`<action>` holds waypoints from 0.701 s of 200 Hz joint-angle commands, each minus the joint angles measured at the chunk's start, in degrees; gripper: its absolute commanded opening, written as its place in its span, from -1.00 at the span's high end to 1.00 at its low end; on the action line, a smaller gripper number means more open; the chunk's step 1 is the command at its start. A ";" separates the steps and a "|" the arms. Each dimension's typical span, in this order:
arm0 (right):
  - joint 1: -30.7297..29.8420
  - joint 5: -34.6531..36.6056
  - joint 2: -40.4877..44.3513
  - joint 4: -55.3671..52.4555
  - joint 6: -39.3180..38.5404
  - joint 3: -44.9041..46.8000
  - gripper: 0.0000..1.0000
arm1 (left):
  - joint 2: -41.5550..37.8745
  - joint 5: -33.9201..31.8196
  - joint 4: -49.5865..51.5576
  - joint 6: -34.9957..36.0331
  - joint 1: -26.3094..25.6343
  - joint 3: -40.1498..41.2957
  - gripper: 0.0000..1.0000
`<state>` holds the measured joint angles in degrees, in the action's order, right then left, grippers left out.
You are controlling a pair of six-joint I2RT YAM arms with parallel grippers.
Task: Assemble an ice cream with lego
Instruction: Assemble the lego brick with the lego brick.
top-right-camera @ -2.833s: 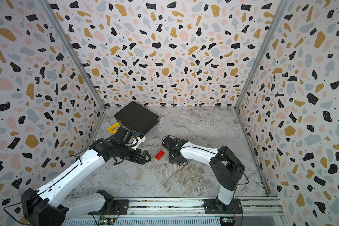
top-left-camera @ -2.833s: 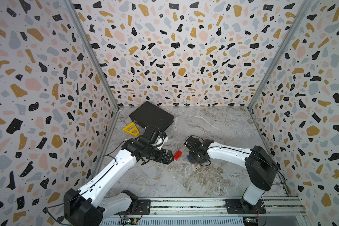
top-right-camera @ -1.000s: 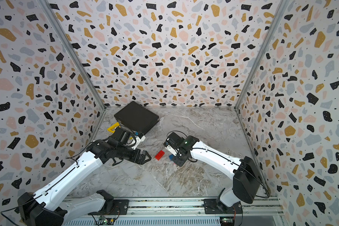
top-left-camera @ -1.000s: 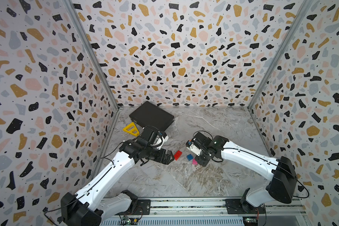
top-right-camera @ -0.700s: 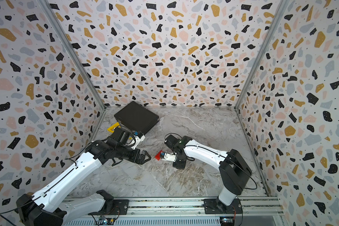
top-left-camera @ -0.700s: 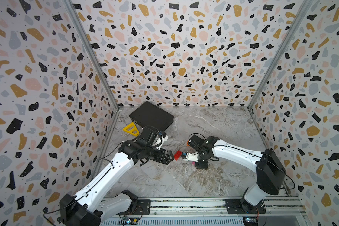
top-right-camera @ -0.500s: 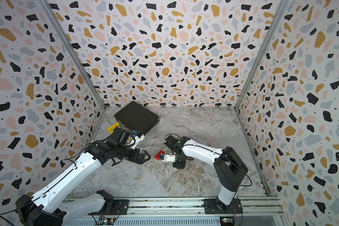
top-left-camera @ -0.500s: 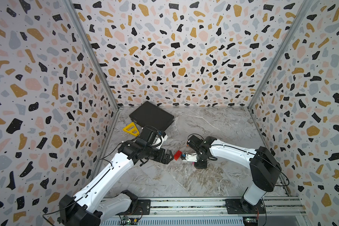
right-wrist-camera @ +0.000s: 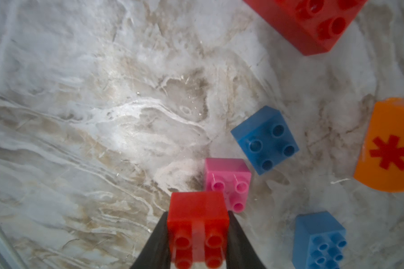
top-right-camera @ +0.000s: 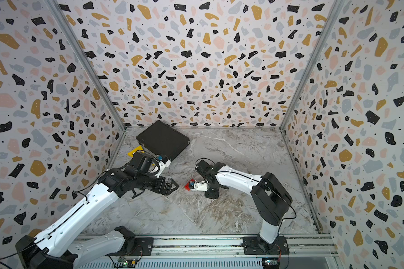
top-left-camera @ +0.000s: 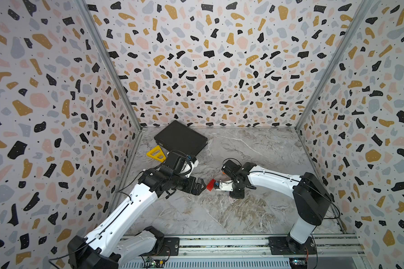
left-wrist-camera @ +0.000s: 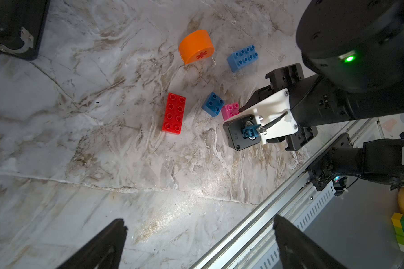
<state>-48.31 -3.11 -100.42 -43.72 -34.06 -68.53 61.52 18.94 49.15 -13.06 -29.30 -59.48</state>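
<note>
The lego lies as separate bricks on the marble floor, and no ice cream stack is in view. My right gripper (right-wrist-camera: pixel 197 216) is shut on a small red square brick (right-wrist-camera: pixel 197 209), studs toward the camera, held low just short of the pink square brick (right-wrist-camera: pixel 228 179). Around them lie a small blue brick (right-wrist-camera: pixel 265 139), a long light-blue brick (right-wrist-camera: pixel 320 240), the orange dome with its red asterisk (right-wrist-camera: pixel 392 146) and a long red brick (left-wrist-camera: pixel 173 113). My left gripper (left-wrist-camera: pixel 201 233) stands open and empty, close to the long red brick (top-left-camera: pixel 210 185) in both top views.
A black case (top-left-camera: pixel 181 139) lies at the back left with a yellow triangular frame (top-left-camera: pixel 156 153) beside it. The metal rail (top-left-camera: pixel 219 244) runs along the front edge. The right arm's wrist (top-left-camera: pixel 237 181) covers most bricks in both top views.
My right gripper has swung left and down over the loose bricks, still shut on the small red brick. The left arm has hardly moved and stays open.
</note>
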 commanded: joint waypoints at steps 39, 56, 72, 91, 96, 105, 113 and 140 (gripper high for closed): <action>0.94 1.28 -0.57 -0.36 -1.36 -2.92 0.66 | -0.96 -0.31 -1.64 0.35 0.30 1.04 -0.99; 0.94 1.27 -0.33 -0.21 -1.37 -3.06 0.66 | -0.96 -0.22 -1.65 0.34 0.30 0.97 -0.99; 1.08 1.29 -0.39 -0.02 -1.36 -3.01 0.66 | -0.96 -0.14 -1.68 0.33 0.34 1.00 -0.99; 1.12 1.36 -0.95 0.05 -1.40 -3.01 0.66 | -0.94 0.03 -1.68 0.34 0.36 1.04 -0.99; 1.16 1.36 -1.13 0.11 -1.36 -3.10 0.66 | -0.96 0.04 -1.70 0.32 0.37 1.04 -0.99; 1.23 1.44 -1.42 0.22 -1.36 -3.18 0.67 | -0.96 0.05 -1.68 0.32 0.36 1.07 -0.99; 1.29 1.36 -1.61 0.29 -1.36 -3.34 0.67 | -0.91 0.05 -1.71 0.33 0.38 1.10 -0.99; 1.38 1.18 -2.05 0.57 -1.45 -3.62 0.67 | -0.81 0.05 -1.73 0.33 0.38 1.04 -0.99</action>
<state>-47.20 -1.91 -102.43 -42.76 -35.03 -70.17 61.49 18.96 48.73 -13.06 -29.30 -58.96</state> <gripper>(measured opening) 0.338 0.995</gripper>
